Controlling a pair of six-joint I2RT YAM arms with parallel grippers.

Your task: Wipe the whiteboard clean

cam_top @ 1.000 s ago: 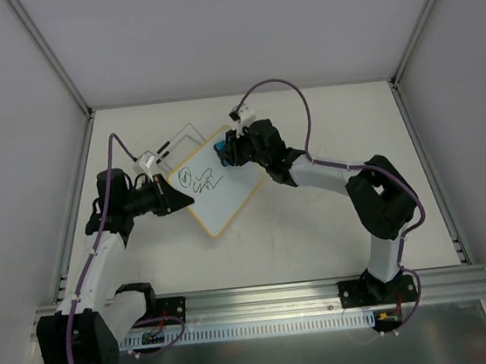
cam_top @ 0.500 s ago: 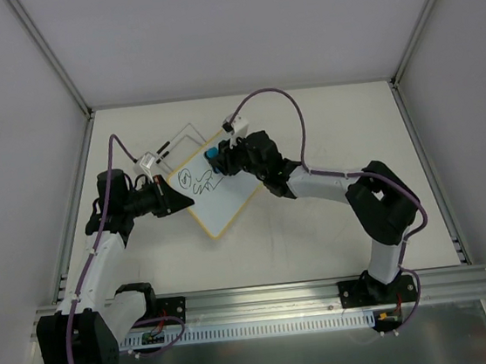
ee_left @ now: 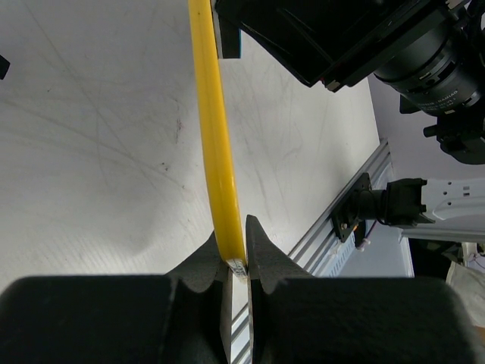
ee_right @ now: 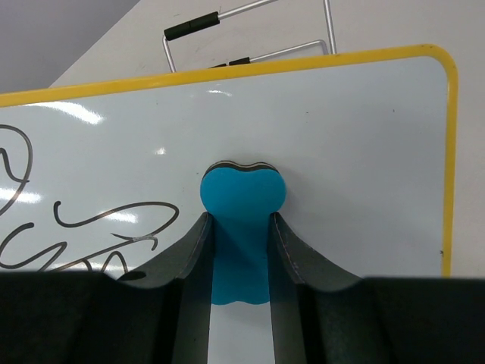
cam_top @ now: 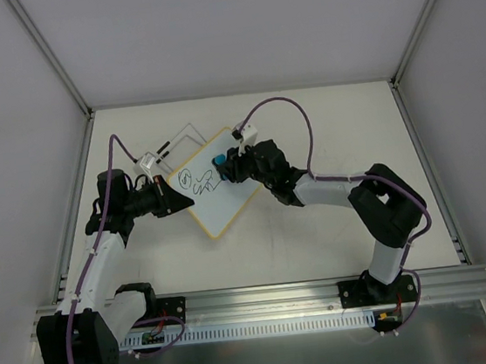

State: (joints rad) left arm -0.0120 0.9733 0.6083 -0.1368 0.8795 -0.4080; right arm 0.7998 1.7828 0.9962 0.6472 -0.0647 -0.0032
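Note:
The whiteboard [cam_top: 220, 193], white with a yellow rim, is held tilted above the table, with black scribbles [cam_top: 197, 180] on its left part. My left gripper [cam_top: 177, 199] is shut on its left edge; the left wrist view shows the yellow rim [ee_left: 214, 136] pinched between the jaws. My right gripper [cam_top: 226, 164] is shut on the blue eraser [cam_top: 220, 160], whose end presses on the board face just right of the scribbles. In the right wrist view the eraser [ee_right: 242, 205] sits between the jaws on the board [ee_right: 356, 159], with scribbles [ee_right: 83, 227] at the left.
A wire stand with black tips [cam_top: 175, 142] lies on the table behind the board; it shows in the right wrist view [ee_right: 250, 30] too. White walls enclose the table on three sides. The aluminium rail [cam_top: 265, 302] runs along the near edge.
My right gripper with the eraser moved a little toward the near side across the board face next to the scribbles. The left gripper and board stayed still.

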